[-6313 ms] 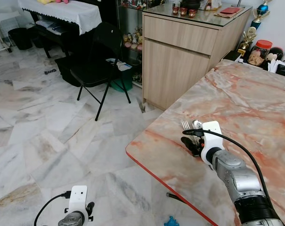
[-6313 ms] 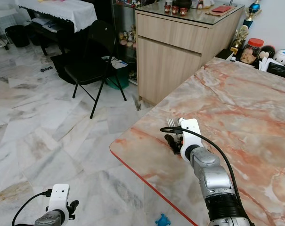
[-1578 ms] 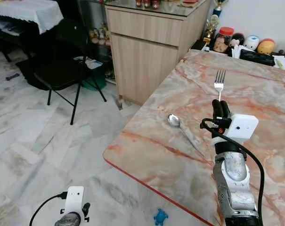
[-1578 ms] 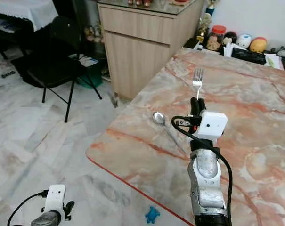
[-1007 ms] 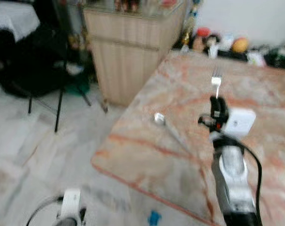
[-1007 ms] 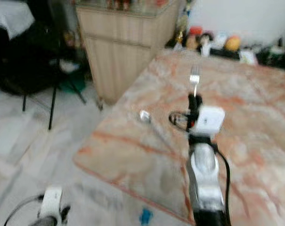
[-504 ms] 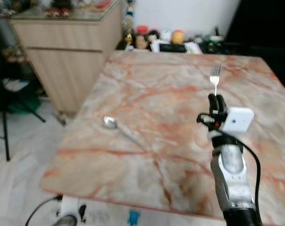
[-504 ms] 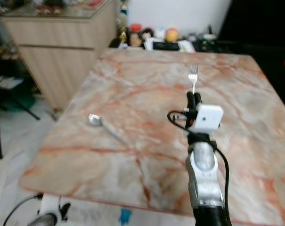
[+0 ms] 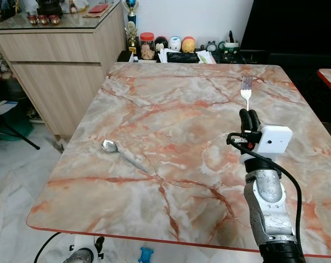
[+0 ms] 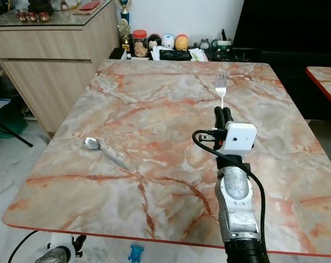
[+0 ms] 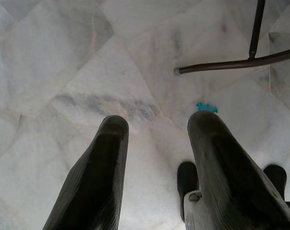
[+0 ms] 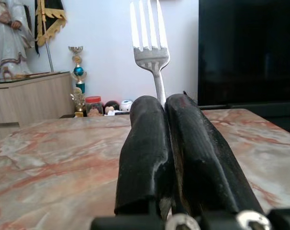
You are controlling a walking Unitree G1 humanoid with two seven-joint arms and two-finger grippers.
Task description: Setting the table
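My right gripper [image 9: 249,115] is raised over the right half of the marble table [image 9: 170,104], shut on a silver fork [image 9: 245,90] that stands upright, tines up. In the right wrist view the fork [image 12: 151,52] rises from between the closed fingers [image 12: 147,158]. A silver spoon [image 9: 121,154] lies flat on the table's left side, bowl toward the left edge, well apart from the gripper. My left gripper [image 11: 156,139] hangs low beside the table, open, with bare floor between its fingers.
A wooden cabinet [image 9: 61,60] stands at the back left. Jars, figurines and papers [image 9: 176,46] crowd the table's far edge against the wall. A dark screen [image 9: 296,33] is at the back right. A small blue toy [image 9: 145,254] lies on the floor below the near edge.
The camera has swung round to face the table squarely, and the blur has cleared. The fork stays upright in my right gripper. The spoon has not moved on the table.
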